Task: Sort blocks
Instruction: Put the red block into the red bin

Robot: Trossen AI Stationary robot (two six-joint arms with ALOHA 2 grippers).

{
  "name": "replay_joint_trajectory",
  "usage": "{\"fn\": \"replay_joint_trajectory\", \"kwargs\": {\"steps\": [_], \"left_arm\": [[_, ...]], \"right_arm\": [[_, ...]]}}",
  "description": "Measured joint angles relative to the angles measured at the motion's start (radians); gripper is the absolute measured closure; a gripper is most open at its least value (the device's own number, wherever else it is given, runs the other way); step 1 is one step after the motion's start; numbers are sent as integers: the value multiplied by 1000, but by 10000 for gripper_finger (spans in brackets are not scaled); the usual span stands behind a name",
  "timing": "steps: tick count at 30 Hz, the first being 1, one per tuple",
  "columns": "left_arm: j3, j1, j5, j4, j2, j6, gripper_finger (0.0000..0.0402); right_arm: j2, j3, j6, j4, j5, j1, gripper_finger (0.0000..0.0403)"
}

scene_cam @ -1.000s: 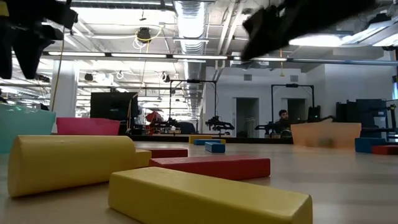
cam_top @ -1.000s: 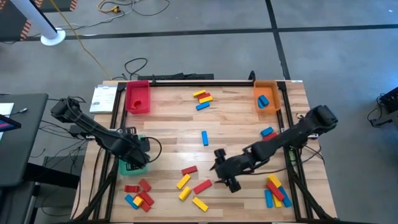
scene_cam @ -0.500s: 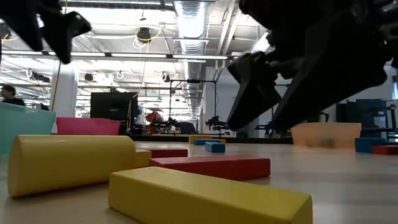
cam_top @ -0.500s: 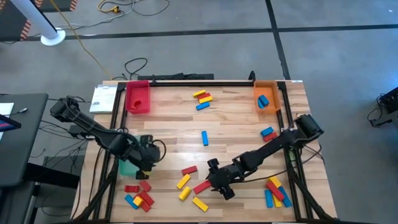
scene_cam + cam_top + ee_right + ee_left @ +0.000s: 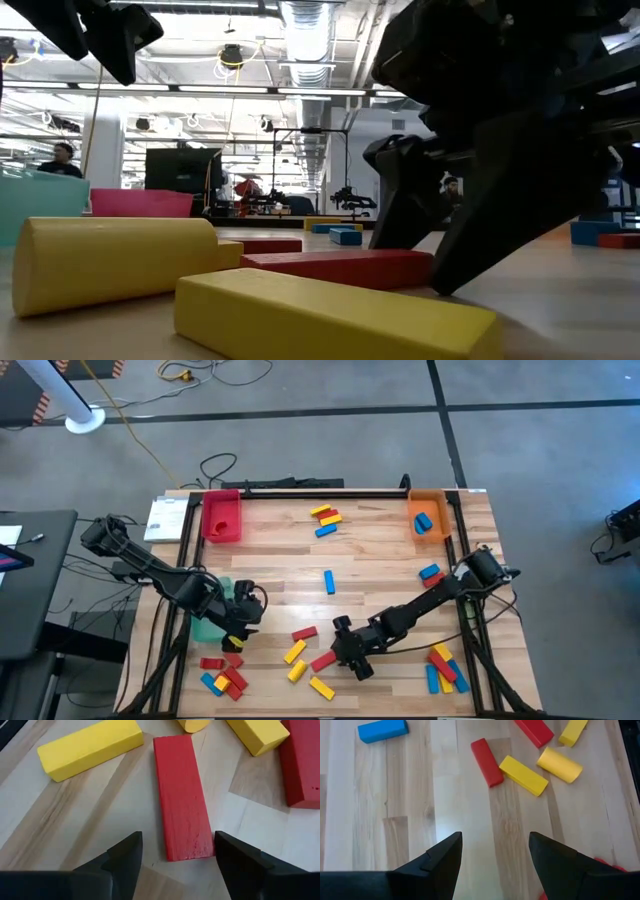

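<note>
Small red, yellow and blue blocks lie flat in clusters on the wooden table (image 5: 380, 560). My right gripper (image 5: 342, 654) is open and low over the middle near cluster. Its fingers stand on either side of the near end of a red block (image 5: 182, 795), which also shows in the low view (image 5: 340, 268) under my right gripper (image 5: 430, 260). My left gripper (image 5: 250, 625) is open above bare wood, just right of the green tray (image 5: 208, 630). Ahead of it lie a red block (image 5: 487, 762) and a yellow block (image 5: 522, 775).
A red tray (image 5: 221, 517) sits at the far left corner and an orange tray (image 5: 429, 515), holding a blue block, at the far right. More blocks lie near the far edge (image 5: 325, 518), at the near left (image 5: 222, 675) and at the near right (image 5: 443, 668).
My right gripper has moved toward the table's near left and come down until its open fingers straddle the red block. My left gripper has moved away from the green tray toward the table's middle.
</note>
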Motion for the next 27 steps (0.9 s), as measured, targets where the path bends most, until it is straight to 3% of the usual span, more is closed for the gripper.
{"fn": "replay_joint_trajectory", "kwargs": {"steps": [11,27], "left_arm": [[0,0,0,62,0,33,175],[0,0,-36,109,0,63,175]], "right_arm": [[-3,0,-28,-4,5,-1,299],[-10,-1,-24,-11,4,-7,298]]}}
